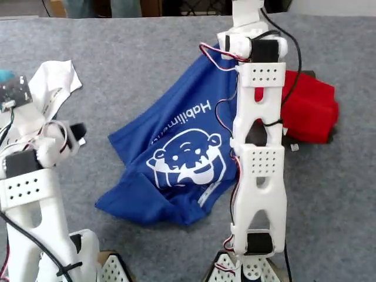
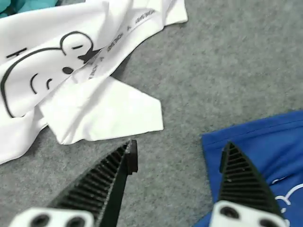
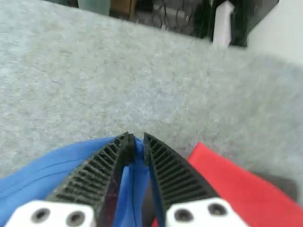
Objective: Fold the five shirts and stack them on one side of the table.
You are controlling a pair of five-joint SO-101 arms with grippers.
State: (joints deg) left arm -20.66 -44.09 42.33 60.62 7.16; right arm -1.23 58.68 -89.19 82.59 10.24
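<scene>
left arm (image 1: 26,188): mine, rising from the 7 o'clock corner of the high view, bent, wrist turned toward 10 o'clock
left gripper (image 2: 181,149): fingers wide apart, nothing between them. It hangs over bare grey surface (image 1: 117,53), in the gap between the white shirt and the blue shirt
right arm (image 1: 258,164): mine, base at 6 o'clock, stretched nearly straight toward 12 o'clock, lying over the blue shirt's 3 o'clock edge
right gripper (image 3: 136,138): fingers together, clamped on a fold of blue fabric that shows between them, just beside the red shirt
blue shirt (image 1: 176,158): middle of the surface, crumpled and unfolded, white bear print facing up. One edge is pulled toward 1 o'clock where my right gripper pinches it, and a corner also shows by my left gripper (image 2: 265,142)
red shirt (image 1: 308,106): at 2 o'clock, a compact folded block, touching the blue shirt's edge
dark thing (image 1: 288,141): lies under the red shirt, poking out at its edges. Cannot tell what it is
white shirt (image 1: 53,82): at 10 o'clock, rumpled and unfolded, black line drawing on it, apart from the blue shirt
teal cloth (image 2: 19,4): a sliver at the white shirt's far edge, touching it
</scene>
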